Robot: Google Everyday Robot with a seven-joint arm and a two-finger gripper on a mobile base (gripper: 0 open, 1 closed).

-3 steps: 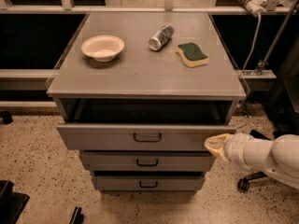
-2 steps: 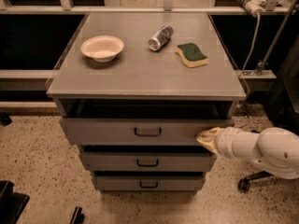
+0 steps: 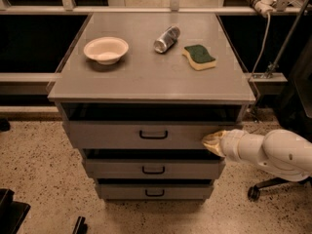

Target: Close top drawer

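White arm (image 3: 275,152) level, hand (image 3: 211,141) at top drawer (image 3: 117,134)

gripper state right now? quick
Gripper: at the right end of the front of the wide grey metal top drawer; open or closed cannot be told.

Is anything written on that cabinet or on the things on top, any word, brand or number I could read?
None can be read.
The can: any print on it is too blurred to read.
The bowl, the sponge and the top drawer show no text; the two lower drawer fronts show none either.
The gripper, at the right end of the top drawer's front, shows no marking.
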